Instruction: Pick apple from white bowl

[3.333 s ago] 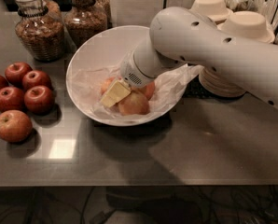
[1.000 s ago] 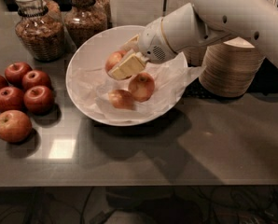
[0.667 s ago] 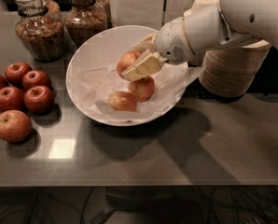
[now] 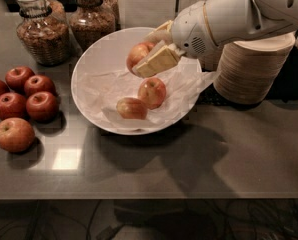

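One apple (image 4: 137,54) is out of the bowl (image 4: 84,69) and held in the gripper (image 4: 143,55). The fingers (image 4: 159,59) are clamped on it from front and back, and the jaws stand about an apple's width apart.

Changes:
- 3.3 s ago the gripper was down among the fruit on the paper (image 4: 104,84).
- 1 s ago it already had the apple off the paper, over the bowl's middle.
- Now the apple is higher and has drifted toward the far rim. It is clear of the paper and touches nothing but the fingers.
- The two paler apples (image 4: 152,92) and (image 4: 131,108) have shifted a little, just beside each other near the bowl's centre. The pick disturbed them.

My read is that the grasp is done and holding, and the pick is essentially complete. What's left is clearing the rim and retracting. The risk is slip: the pads look to sit on the right side of a round, smooth fruit rather than square across it, so a slow move makes sense.

Elsewhere, the red apples (image 4: 24,99) are grouped on the table (image 4: 189,169) to the left of the bowl. Two jars (image 4: 41,29) stand behind it, and the stacked paper bowls (image 4: 251,69) are on the right under the arm.

Text: none readable. There are no brands or labels on the jars, the bowl or the arm.
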Motion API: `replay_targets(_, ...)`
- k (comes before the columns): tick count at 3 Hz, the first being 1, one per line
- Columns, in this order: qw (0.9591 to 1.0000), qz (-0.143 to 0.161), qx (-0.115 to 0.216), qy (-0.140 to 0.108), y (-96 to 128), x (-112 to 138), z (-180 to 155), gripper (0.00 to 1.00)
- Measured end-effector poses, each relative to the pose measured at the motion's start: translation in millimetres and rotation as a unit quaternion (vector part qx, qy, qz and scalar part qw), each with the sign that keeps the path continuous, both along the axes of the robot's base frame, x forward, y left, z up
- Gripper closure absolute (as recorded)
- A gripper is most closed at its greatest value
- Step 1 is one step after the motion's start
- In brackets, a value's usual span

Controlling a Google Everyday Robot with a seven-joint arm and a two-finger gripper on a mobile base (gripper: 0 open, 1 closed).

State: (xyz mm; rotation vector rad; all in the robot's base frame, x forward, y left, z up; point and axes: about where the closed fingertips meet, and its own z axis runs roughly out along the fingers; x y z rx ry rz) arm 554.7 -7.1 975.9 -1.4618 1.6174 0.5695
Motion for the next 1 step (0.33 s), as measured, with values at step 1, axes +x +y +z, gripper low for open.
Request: replay_targets(1, 1.0, 0.0, 0.0, 0.0, 0.0, 0.0, 0.0, 1.0)
